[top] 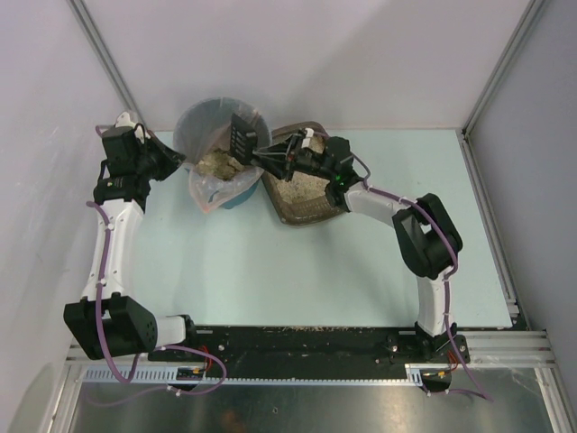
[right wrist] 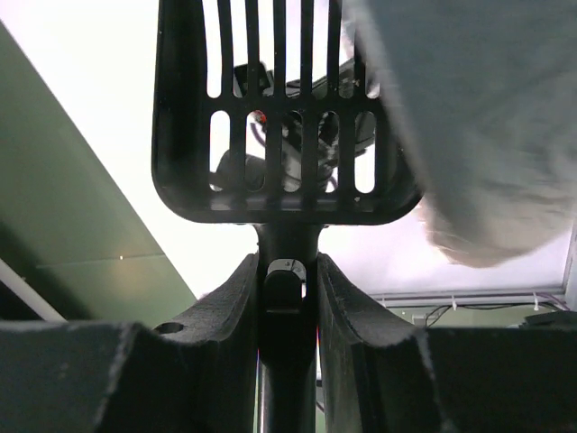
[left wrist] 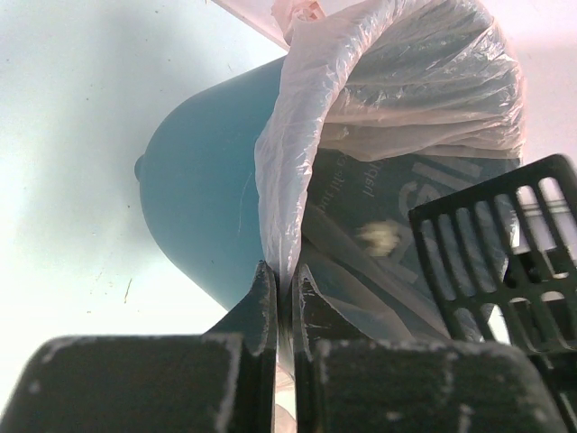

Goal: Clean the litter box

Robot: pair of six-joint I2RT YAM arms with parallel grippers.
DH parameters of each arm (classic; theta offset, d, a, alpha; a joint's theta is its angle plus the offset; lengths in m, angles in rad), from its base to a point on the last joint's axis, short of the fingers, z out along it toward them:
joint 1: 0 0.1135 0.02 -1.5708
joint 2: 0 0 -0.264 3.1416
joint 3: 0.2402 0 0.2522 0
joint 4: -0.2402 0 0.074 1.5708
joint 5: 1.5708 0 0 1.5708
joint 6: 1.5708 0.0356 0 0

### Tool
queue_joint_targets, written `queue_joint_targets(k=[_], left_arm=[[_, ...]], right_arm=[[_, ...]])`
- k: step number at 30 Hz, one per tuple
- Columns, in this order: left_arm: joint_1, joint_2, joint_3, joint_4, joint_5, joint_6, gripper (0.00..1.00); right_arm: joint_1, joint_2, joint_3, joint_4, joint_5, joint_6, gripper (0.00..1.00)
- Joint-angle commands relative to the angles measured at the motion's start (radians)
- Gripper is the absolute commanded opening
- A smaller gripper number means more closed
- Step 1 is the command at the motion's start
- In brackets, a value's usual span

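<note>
The grey-brown litter box [top: 306,215] with beige granules sits at the back middle of the table, partly hidden by my right arm. My right gripper [top: 281,161] is shut on the handle of a black slotted scoop [top: 242,137], whose head is tilted over the teal bin [top: 236,194]. In the right wrist view the scoop [right wrist: 279,117] looks empty, its handle between the fingers [right wrist: 236,298]. My left gripper [top: 180,161] is shut on the bin's clear plastic liner [left wrist: 297,162] at its left rim. A pale clump [left wrist: 379,236] shows inside the bin.
The liner [top: 209,191] spills over the bin's front with sandy waste inside. White enclosure walls stand close behind and at both sides. The table's pale green surface [top: 297,271] stretches toward the black rail at the arm bases.
</note>
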Motion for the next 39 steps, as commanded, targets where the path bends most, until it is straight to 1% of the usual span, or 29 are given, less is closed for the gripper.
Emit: queue_joint_targets(k=[1,3,8,11,14,16,18,19,20,21,22,23,24,25,26,28,29,30,31,32,33,36,38,39], left_arm=[[-0.02,-0.008,0.006,-0.012,0.051,0.039,0.0],[-0.018,-0.009,0.007,-0.011,0.049,0.04,0.0],[-0.017,-0.012,0.009,-0.012,0.046,0.042,0.0],[-0.017,-0.012,0.006,-0.011,0.047,0.04,0.0],[-0.017,-0.014,0.007,-0.012,0.047,0.04,0.0],[-0.017,-0.014,0.007,-0.012,0.047,0.04,0.0],[-0.017,-0.014,0.009,-0.012,0.047,0.042,0.0],[-0.017,-0.015,0.006,-0.011,0.046,0.042,0.0],[-0.018,-0.015,0.007,-0.012,0.047,0.042,0.0],[-0.018,-0.012,0.006,-0.012,0.047,0.042,0.0],[-0.017,-0.012,0.006,-0.012,0.049,0.042,0.0],[-0.018,-0.012,0.007,-0.012,0.047,0.043,0.0],[-0.018,-0.009,0.007,-0.012,0.049,0.042,0.0],[-0.018,-0.009,0.007,-0.011,0.049,0.042,0.0],[-0.018,-0.009,0.007,-0.012,0.047,0.042,0.0],[-0.017,-0.012,0.007,-0.012,0.046,0.046,0.0],[-0.017,-0.012,0.007,-0.011,0.044,0.046,0.0],[-0.017,-0.012,0.006,-0.012,0.046,0.046,0.0],[-0.017,-0.014,0.004,-0.012,0.046,0.048,0.0],[-0.017,-0.012,0.003,-0.012,0.044,0.048,0.0],[-0.017,-0.014,0.003,-0.012,0.044,0.048,0.0],[-0.017,-0.012,0.001,-0.012,0.04,0.054,0.0],[-0.018,-0.015,0.0,-0.014,0.038,0.059,0.0],[-0.018,-0.017,-0.002,-0.011,0.038,0.057,0.0]], right_arm=[[-0.014,-0.074,-0.054,0.011,0.039,0.053,0.0],[-0.016,-0.071,-0.058,-0.018,0.036,0.026,0.0],[-0.014,-0.06,-0.06,0.015,0.052,0.044,0.0],[-0.016,-0.074,-0.06,-0.008,0.05,0.021,0.0],[-0.016,-0.086,-0.058,-0.038,0.049,-0.023,0.0],[-0.013,-0.106,-0.042,-0.07,0.049,-0.1,0.0],[-0.004,-0.129,0.019,-0.245,0.029,-0.201,0.0],[0.001,-0.129,0.065,-0.334,-0.003,-0.352,0.0],[0.006,-0.129,0.172,-0.429,-0.011,-0.42,0.0],[0.012,-0.126,0.217,-0.588,-0.013,-0.495,0.0],[0.018,-0.125,0.256,-0.65,-0.005,-0.599,0.0],[0.019,-0.125,0.32,-0.737,0.001,-0.644,0.0],[0.019,-0.123,0.34,-0.77,0.018,-0.678,0.0],[0.019,-0.132,0.357,-0.796,0.032,-0.745,0.0],[0.021,-0.137,0.386,-0.872,0.047,-0.778,0.0],[0.024,-0.149,0.431,-0.961,0.108,-0.856,0.0],[0.026,-0.152,0.455,-1.067,0.134,-0.937,0.0],[0.029,-0.155,0.516,-1.124,0.189,-0.986,0.0],[0.03,-0.157,0.543,-1.175,0.22,-1.028,0.0],[0.035,-0.16,0.57,-1.263,0.249,-1.101,0.0],[0.033,-0.163,0.604,-1.299,0.292,-1.129,0.0],[0.007,-0.183,0.607,-1.388,0.32,-1.174,0.0],[-0.01,-0.215,0.568,-1.432,0.334,-1.192,0.0],[-0.022,-0.227,0.555,-1.456,0.364,-1.218,0.0]])
